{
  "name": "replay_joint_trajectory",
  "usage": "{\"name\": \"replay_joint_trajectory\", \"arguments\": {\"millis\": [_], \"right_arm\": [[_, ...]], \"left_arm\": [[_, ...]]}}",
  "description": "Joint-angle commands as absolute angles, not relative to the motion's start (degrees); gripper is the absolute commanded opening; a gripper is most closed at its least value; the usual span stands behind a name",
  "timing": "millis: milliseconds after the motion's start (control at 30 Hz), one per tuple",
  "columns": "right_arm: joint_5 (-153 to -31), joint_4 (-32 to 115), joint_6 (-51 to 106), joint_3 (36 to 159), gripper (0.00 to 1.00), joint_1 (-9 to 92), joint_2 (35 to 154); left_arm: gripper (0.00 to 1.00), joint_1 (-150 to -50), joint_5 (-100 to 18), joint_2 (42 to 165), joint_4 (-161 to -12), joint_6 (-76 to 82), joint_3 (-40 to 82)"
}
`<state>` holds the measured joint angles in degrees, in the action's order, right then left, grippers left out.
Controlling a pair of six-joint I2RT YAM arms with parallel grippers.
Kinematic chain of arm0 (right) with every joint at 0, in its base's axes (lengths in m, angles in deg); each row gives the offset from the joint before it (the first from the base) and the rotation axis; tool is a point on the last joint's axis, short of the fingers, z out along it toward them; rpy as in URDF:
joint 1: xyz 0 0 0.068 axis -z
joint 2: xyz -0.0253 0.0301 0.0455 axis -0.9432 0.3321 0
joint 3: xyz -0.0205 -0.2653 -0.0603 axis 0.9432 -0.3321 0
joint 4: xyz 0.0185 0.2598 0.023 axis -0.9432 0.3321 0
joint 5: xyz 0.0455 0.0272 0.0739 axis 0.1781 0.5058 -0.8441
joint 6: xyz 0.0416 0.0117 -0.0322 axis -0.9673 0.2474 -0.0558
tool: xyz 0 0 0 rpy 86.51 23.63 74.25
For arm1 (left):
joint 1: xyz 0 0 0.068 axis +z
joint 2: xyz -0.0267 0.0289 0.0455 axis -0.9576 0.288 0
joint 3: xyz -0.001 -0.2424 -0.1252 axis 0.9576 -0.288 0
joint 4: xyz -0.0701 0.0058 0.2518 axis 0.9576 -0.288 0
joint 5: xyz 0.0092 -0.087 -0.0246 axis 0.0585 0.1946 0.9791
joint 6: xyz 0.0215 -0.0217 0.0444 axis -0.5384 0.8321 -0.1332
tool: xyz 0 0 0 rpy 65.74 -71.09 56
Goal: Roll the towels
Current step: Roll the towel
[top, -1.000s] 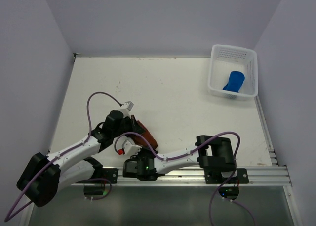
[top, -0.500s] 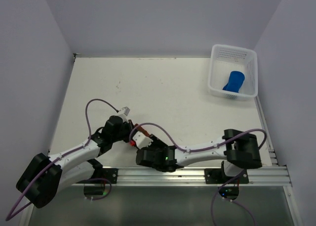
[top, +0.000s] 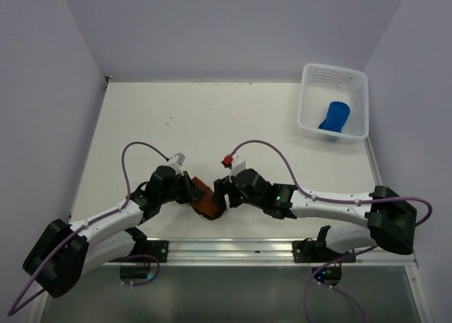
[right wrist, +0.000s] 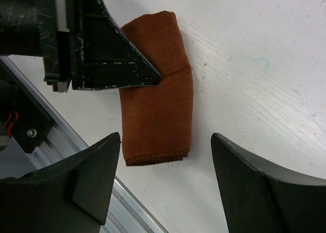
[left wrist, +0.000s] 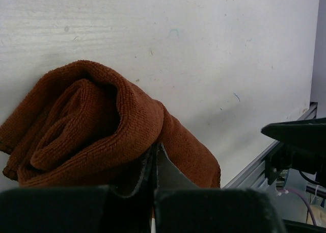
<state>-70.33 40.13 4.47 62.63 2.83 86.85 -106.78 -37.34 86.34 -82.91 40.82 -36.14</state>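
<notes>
White tabletop (top: 212, 118), fuzzy rolled rust-brown towel (right wrist: 158, 105)

A rust-brown towel (top: 206, 204), plain with a fine ribbed pile, lies on an off-white tabletop (top: 233, 118) flecked with faint dark scuffs and one small blue-green mark. A royal blue towel (top: 335, 116), also unpatterned, shows inside a white basket (top: 353, 79) whose walls carry rows of small holes. The arms (top: 332, 199) are white with black joints and trail purple cables (top: 256, 141). A red plug (top: 227, 160) and a green light (top: 281, 191) stand out on the right one. The left pincer (left wrist: 155, 159) and right pincer (right wrist: 165, 138) are black, the left scratched with white. The rail (top: 282, 249) is silver, the walls (top: 233, 26) pale lilac-grey.
</notes>
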Motion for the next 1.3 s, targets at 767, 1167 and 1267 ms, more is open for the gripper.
{"name": "replay_joint_trajectory", "arguments": {"millis": [767,1167,1267], "right_arm": [[-100.8,15.1,-10.1,57.2,0.24,11.1,105.8],[-79.5,37.1,0.7,60.9,0.0,6.6,97.1],[-71.9,45.5,4.6,63.7,0.0,3.9,95.8]], "left_arm": [[0.0,-107.1,-39.2,88.6,-79.9,41.5,-37.5],[0.0,-107.0,-42.4,92.6,-82.8,37.4,-28.1],[0.0,-107.0,-41.7,92.7,-81.9,38.0,-27.2]]}}
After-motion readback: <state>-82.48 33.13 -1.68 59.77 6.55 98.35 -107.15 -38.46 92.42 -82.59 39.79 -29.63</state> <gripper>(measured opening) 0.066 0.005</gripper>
